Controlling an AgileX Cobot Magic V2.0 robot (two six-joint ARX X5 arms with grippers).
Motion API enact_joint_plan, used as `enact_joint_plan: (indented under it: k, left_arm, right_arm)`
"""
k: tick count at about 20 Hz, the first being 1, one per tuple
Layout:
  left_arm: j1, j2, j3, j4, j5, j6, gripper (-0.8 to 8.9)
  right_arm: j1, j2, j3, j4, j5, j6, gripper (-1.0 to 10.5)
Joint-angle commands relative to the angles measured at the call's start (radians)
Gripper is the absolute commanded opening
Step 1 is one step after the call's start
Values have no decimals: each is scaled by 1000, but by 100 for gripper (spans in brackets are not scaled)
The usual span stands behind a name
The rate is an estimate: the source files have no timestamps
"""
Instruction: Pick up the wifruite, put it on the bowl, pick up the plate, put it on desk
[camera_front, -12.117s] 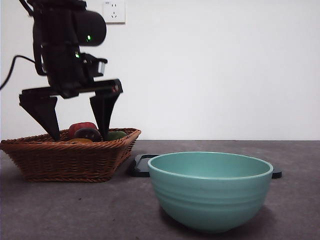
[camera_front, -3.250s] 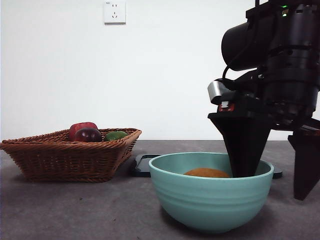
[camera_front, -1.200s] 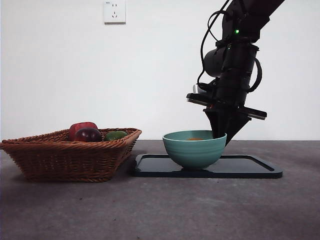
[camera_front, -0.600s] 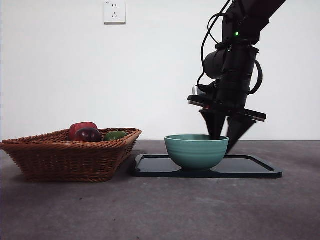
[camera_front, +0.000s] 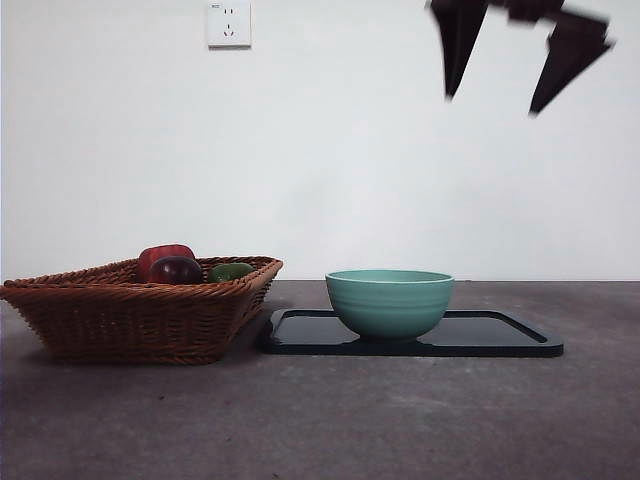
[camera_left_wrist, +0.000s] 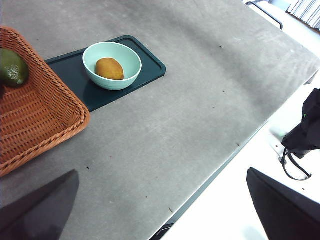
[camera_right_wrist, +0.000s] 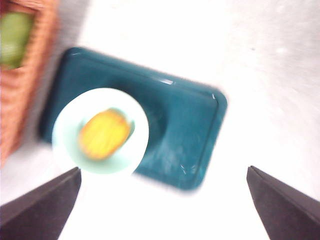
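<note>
While the wifruite lies in the bowl, I see my right gripper spread wide, upper right; left gripper also apart.

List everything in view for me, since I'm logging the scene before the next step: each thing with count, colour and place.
wifruite: one, orange-brown, inside the bowl.
bowl: one, mint green, on the tray's end nearer the basket.
tray: one, black, flat on the desk beside the basket.
basket: one, brown wicker, on the desk.
red fruit: dark red, in the basket, count unclear.
green fruit: one seen, in the basket.
desk: one, grey-brown.
wall socket: one, white, on the wall.
right gripper: black, fingers open, high above the tray.
left gripper: black, fingers open, raised over the desk.
</note>
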Motion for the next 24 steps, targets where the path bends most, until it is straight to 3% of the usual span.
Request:
enact_joint_plan:
  k: [1, 6, 12, 15, 19, 24]
  left_arm:
    - [-11, 5, 7, 11, -1, 35, 566]
    - [-11, 5, 7, 11, -1, 54, 566]
    - [-11, 5, 7, 12, -1, 67, 563]
    - [-11, 5, 7, 16, -2, 81, 563]
    - [-11, 5, 7, 89, -2, 81, 563]
    - [-11, 18, 7, 166, -2, 79, 563]
  right_arm:
    - [15, -67, 6, -47, 4, -5, 653]
    - [58, -295, -174, -52, 5, -11, 653]
    - [154, -692, -615, 99, -5, -9, 652]
    - [203, -894, -798, 122, -10, 26, 652]
    - [230, -1120, -933, 114, -63, 81, 652]
    - [230, -1277, -954, 100, -63, 113, 652]
